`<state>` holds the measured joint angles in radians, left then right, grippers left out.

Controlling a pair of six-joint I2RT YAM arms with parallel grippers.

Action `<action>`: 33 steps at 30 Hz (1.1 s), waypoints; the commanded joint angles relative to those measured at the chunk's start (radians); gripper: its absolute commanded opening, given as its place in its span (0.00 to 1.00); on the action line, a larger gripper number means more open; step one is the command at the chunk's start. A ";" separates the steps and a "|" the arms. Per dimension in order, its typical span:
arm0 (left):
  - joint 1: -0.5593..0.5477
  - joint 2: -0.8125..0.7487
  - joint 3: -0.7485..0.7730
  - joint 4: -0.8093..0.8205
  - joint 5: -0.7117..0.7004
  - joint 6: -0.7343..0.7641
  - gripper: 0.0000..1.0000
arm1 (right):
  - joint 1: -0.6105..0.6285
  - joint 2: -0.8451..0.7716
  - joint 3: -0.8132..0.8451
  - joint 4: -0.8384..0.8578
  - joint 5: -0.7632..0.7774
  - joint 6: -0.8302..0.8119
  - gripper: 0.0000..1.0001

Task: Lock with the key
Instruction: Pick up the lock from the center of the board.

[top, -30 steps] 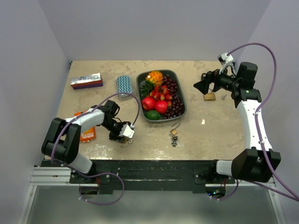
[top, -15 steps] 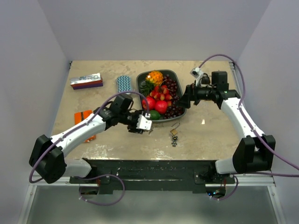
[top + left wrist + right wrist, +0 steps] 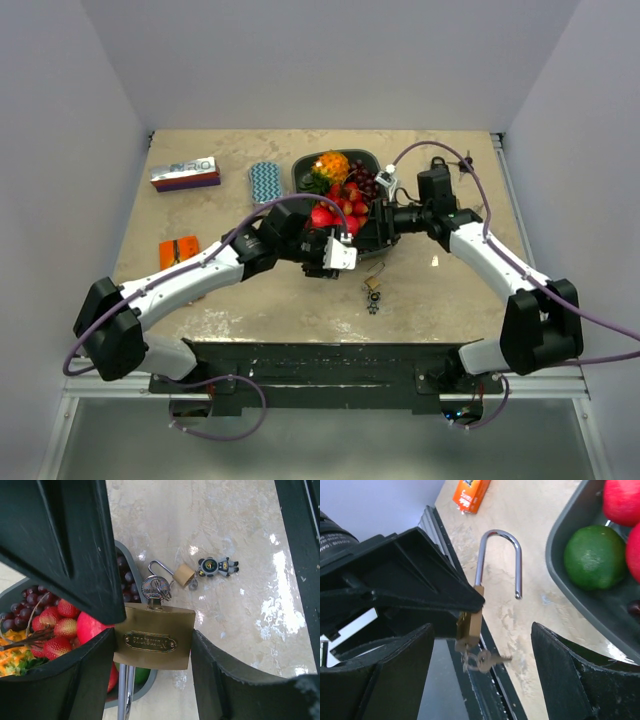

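Note:
My left gripper (image 3: 152, 655) is shut on a large brass padlock (image 3: 152, 642), held above the table beside the fruit tray (image 3: 298, 175). Its steel shackle (image 3: 500, 560) stands open. A key (image 3: 155, 587) sits in the keyhole, with a ring of keys (image 3: 482, 660) hanging from it. My right gripper (image 3: 482, 655) is open, its fingers on either side of those keys without touching them. In the top view the left gripper (image 3: 340, 252) and the right gripper (image 3: 365, 232) meet at the tray's front edge.
A small padlock (image 3: 182, 574) with a toy-figure keychain (image 3: 217, 566) lies on the table in front of the tray (image 3: 373, 285). The tray holds apples, a lime, strawberries and grapes. A box (image 3: 185, 173), a blue patterned sponge (image 3: 265, 180) and an orange packet (image 3: 180, 250) lie at the left.
My left arm has swung right toward the tray's front with the padlock. My right arm has come in from the far right to face it at the keys.

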<state>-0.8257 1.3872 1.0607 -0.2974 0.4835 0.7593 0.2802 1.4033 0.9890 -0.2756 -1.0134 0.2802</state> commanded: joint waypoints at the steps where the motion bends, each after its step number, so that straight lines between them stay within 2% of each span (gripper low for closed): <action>1: -0.027 -0.013 0.076 0.132 -0.013 -0.038 0.00 | 0.033 0.002 -0.016 0.076 -0.008 0.082 0.80; 5: -0.047 -0.007 0.090 0.149 -0.022 -0.061 0.00 | 0.060 0.016 -0.024 0.082 -0.001 0.079 0.74; 6: -0.052 -0.005 0.093 0.150 -0.028 -0.066 0.00 | 0.062 0.020 -0.024 0.084 -0.002 0.080 0.69; 9: -0.061 -0.004 0.090 0.155 -0.046 -0.069 0.00 | 0.071 0.020 -0.024 0.085 -0.014 0.085 0.63; 19: -0.067 0.009 0.097 0.176 -0.103 -0.092 0.00 | 0.077 0.011 -0.052 0.096 -0.039 0.116 0.60; 20: -0.067 0.010 0.099 0.178 -0.105 -0.092 0.00 | 0.077 0.011 -0.050 0.096 -0.037 0.117 0.57; 22: -0.070 0.009 0.101 0.179 -0.105 -0.097 0.00 | 0.076 0.017 -0.046 0.098 -0.036 0.120 0.44; 23: -0.070 0.010 0.102 0.179 -0.108 -0.100 0.00 | 0.077 0.017 -0.044 0.099 -0.037 0.123 0.35; 24: -0.072 0.012 0.104 0.175 -0.108 -0.101 0.00 | 0.076 0.019 -0.043 0.101 -0.040 0.123 0.11; 25: -0.072 0.015 0.105 0.172 -0.111 -0.104 0.00 | 0.077 0.016 -0.038 0.101 -0.042 0.125 0.00; 27: -0.072 0.016 0.111 0.152 -0.121 -0.117 0.00 | 0.077 0.007 -0.035 0.090 -0.051 0.120 0.00; 28: -0.072 0.013 0.113 0.144 -0.123 -0.120 0.05 | 0.074 0.002 -0.035 0.084 -0.059 0.117 0.00; 31: -0.069 -0.007 0.101 0.119 -0.154 -0.149 0.36 | 0.070 -0.036 -0.035 0.085 -0.068 0.111 0.00; 32: -0.067 -0.014 0.088 0.115 -0.180 -0.175 0.55 | 0.067 -0.047 -0.035 0.087 -0.068 0.111 0.00; 33: -0.061 -0.025 0.082 0.107 -0.178 -0.192 0.64 | 0.062 -0.056 -0.035 0.090 -0.070 0.112 0.00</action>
<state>-0.8974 1.4181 1.1011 -0.2417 0.3367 0.6575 0.3511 1.4212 0.9405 -0.2188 -1.0393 0.4328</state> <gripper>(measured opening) 0.621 0.210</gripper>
